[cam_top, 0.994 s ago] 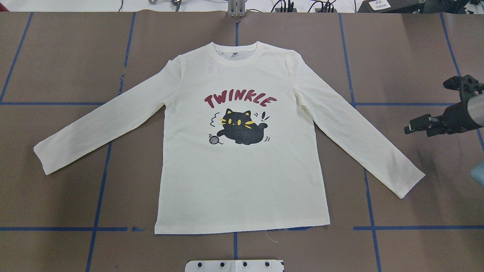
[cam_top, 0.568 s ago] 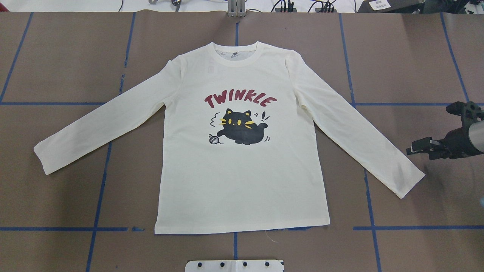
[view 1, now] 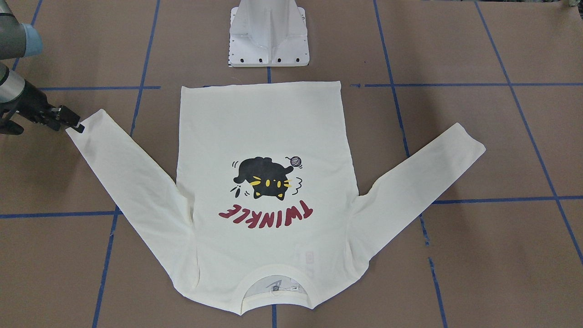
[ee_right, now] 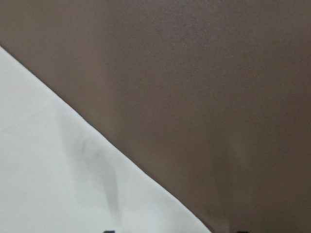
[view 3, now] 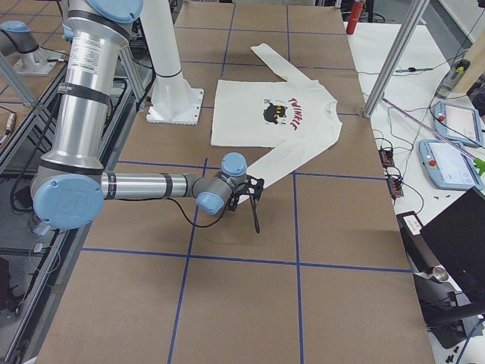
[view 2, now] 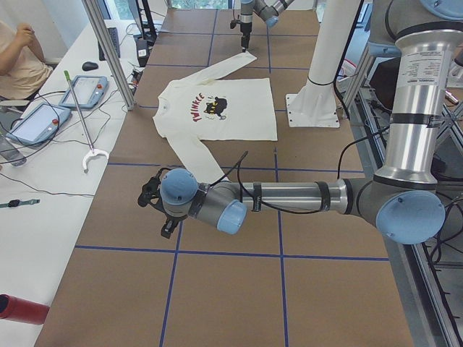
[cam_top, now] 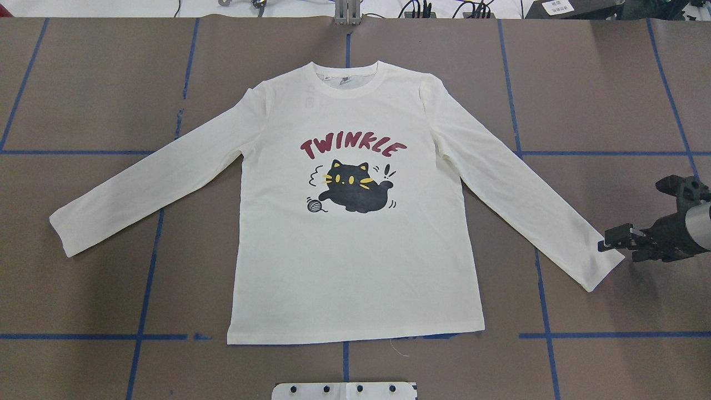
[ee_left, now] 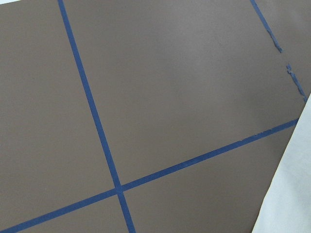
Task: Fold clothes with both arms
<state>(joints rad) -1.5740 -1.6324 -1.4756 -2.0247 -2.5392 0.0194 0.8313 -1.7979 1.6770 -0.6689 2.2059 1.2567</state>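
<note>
The shirt (cam_top: pixel 355 266) lies flat on the table (cam_top: pixel 100 83), print up and sleeves spread, presumably so that each cuff can be taken first. The right arm (cam_top: pixel 694 228) sits low at the right-hand cuff (cam_top: pixel 602 266), jaws spread astride its edge, nothing pinched yet. The left arm (view 2: pixel 289 196) hovers near the left-hand cuff (cam_top: pixel 61 233); its jaws are wide open. Legible: red "TWINKLE" (cam_top: pixel 353 146). The neck label (cam_top: pixel 344 79) is unreadable.
</note>
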